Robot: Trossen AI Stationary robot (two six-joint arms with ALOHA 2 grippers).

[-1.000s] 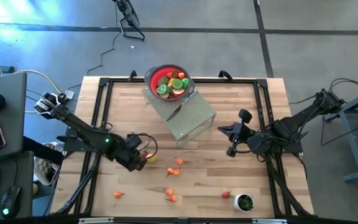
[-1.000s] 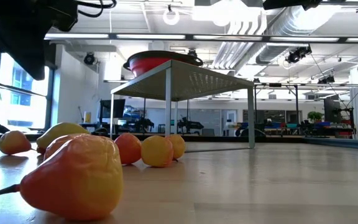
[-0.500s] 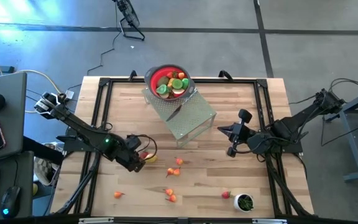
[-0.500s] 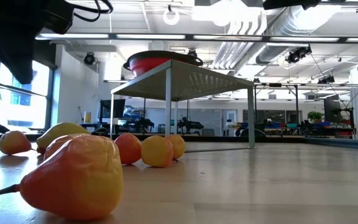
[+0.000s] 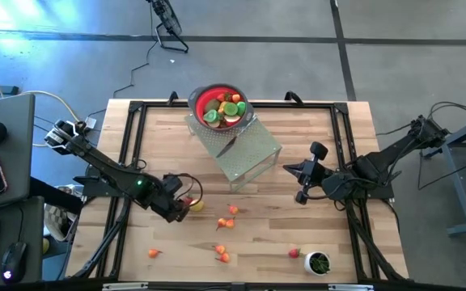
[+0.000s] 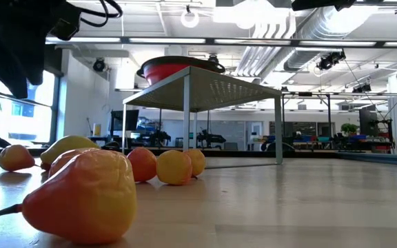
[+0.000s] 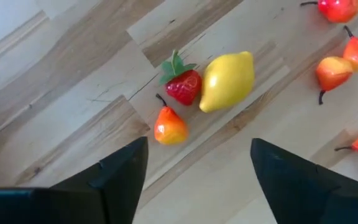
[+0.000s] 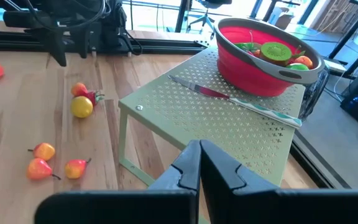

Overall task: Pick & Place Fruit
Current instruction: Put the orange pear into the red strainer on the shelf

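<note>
The left gripper (image 7: 194,180) hangs over the wooden desk (image 5: 314,234) with its fingers (image 7: 117,177) spread wide and nothing between them. Just ahead of the fingertips lies a cluster of toy fruit: a small orange pear (image 7: 169,126) nearest the gap, then a strawberry (image 7: 183,84) touching a yellow lemon (image 7: 227,79). More pear-like pieces (image 7: 332,70) lie further off to one side. From above, this cluster sits right at the left fingers, near the desk's left-middle (image 5: 191,204). Other fruit already fills the red bowl (image 5: 221,105), which stands on a perforated metal stand (image 5: 245,149).

The pieces look like hollow plastic: light, stiff, smooth and rounded, so likely to skid or roll if nudged off-centre. The pear seems best taken across its fat lower body, not the thin stem; the lemon across its short width, with the fingers straddling it squarely.

The right gripper (image 8: 199,168) waits beyond the stand, fingers pressed together and holding nothing, well apart from any loose fruit
</note>
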